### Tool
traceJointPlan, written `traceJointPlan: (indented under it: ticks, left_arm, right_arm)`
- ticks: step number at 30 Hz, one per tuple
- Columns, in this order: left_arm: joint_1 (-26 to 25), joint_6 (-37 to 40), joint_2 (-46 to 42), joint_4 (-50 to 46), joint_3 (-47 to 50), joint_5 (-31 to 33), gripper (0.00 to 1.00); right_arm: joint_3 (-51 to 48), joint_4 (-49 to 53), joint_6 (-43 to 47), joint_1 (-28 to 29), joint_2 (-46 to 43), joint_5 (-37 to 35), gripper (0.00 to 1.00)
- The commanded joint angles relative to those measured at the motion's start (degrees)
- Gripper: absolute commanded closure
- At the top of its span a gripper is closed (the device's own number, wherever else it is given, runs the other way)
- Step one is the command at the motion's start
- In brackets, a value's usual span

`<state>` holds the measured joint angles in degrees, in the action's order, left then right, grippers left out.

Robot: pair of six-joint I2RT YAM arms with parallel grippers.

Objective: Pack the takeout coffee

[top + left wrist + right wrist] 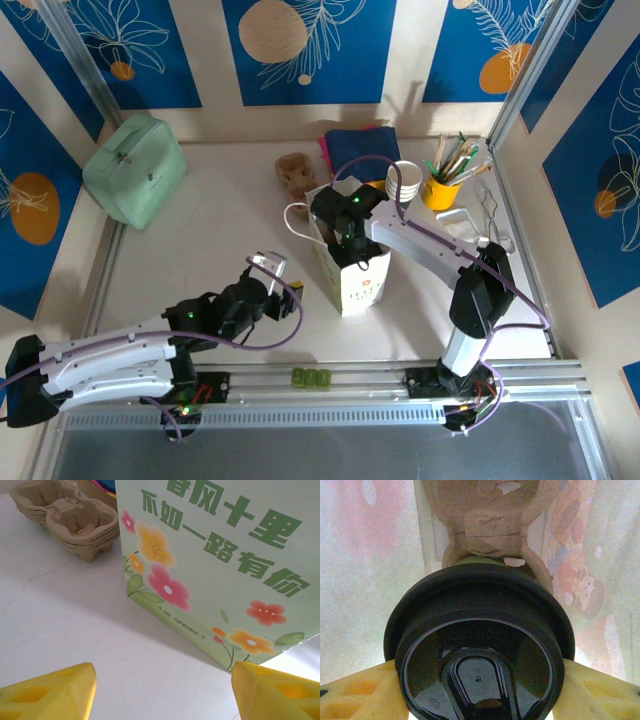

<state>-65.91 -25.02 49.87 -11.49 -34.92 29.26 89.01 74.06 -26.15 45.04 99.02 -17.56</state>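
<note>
Takeout coffee is down inside the paper bag right now, black lid facing up, and the right gripper has it pinched: 1 yellow finger pressed to each side of the lid's rim. Above the lid in the wrist view there's a brown cardboard carrier lying in the bag, pale bag walls on both sides. From overhead, the right gripper is buried in the bag's mouth, just right of centre frame.

Over to the left gripper, low and left of the bag: its 2 yellow fingers are spread wide with nothing between them, just bare white table. It faces the bag's flowered green side, near it but not touching.

Upper left of that wrist view, a stack of empty cardboard carriers sits on the table. Overhead, a stack of white paper cups stands beside a yellow pot of brushes, upper right of centre.
</note>
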Motion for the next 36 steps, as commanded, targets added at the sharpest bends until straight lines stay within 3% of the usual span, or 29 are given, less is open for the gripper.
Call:
traceJointPlan:
  ticks: [1, 36]
  left_arm:
    - [0.1, -0.2, -0.6, -0.4, 0.2, 1.3, 0.28]
    - [0.2, 0.8, 1.7, 0.1, -1.4, 1.2, 0.28]
  right_arm:
    - [-0.8, 0.2, -0.1, -0.6, 1.6, -0.7, 0.42]
    - [1.9, 2.1, 0.5, -0.4, 0.9, -0.2, 0.42]
